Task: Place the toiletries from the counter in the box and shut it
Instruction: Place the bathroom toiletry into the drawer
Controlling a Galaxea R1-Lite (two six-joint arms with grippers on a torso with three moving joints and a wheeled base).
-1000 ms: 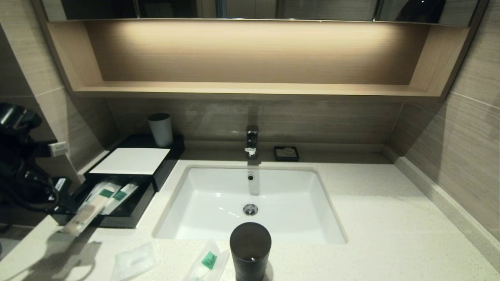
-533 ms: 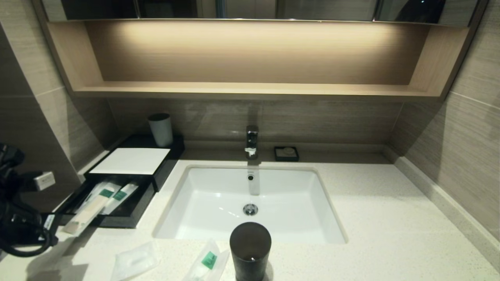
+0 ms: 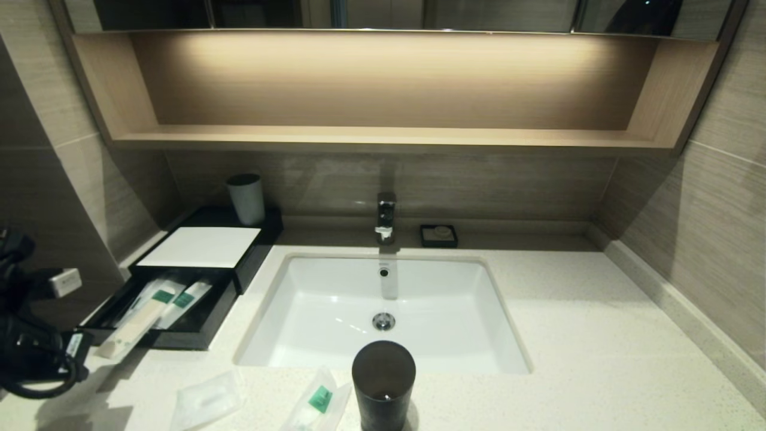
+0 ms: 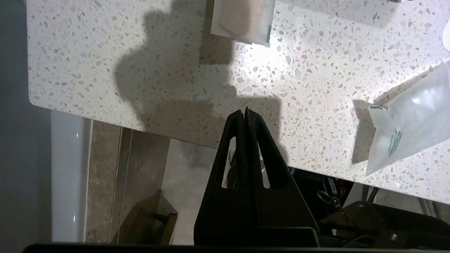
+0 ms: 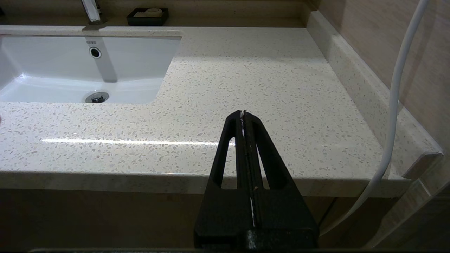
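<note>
two packets still out, one hanging over the drawer lip

two packets lie loose on the counter (image 3: 568, 335) in front of the basin (image 3: 383, 311): a squarish one (image 3: 206, 398) toward the left front corner of the basin, and a green-labelled one (image 3: 320, 400) just beside the dark cup (image 3: 383, 386). the box (image 3: 200, 257) sits left of the basin with its front drawer (image 3: 161, 317) pulled out, holding two green-labelled packets (image 3: 173, 299). a long packet (image 3: 128, 332) lies across them and overhangs the drawer's front lip.

that overhang looks like the biggest risk: pushing the drawer in could jam or crease it, or tip it onto the counter. reaching for the packet by the cup could knock the cup over.

the left gripper (image 4: 244, 114) hovers over the counter edge left of the basin, jaws pressed together and empty; they must part before any pick. the right gripper (image 5: 243, 114), jaws together, idles right of the basin.
</note>
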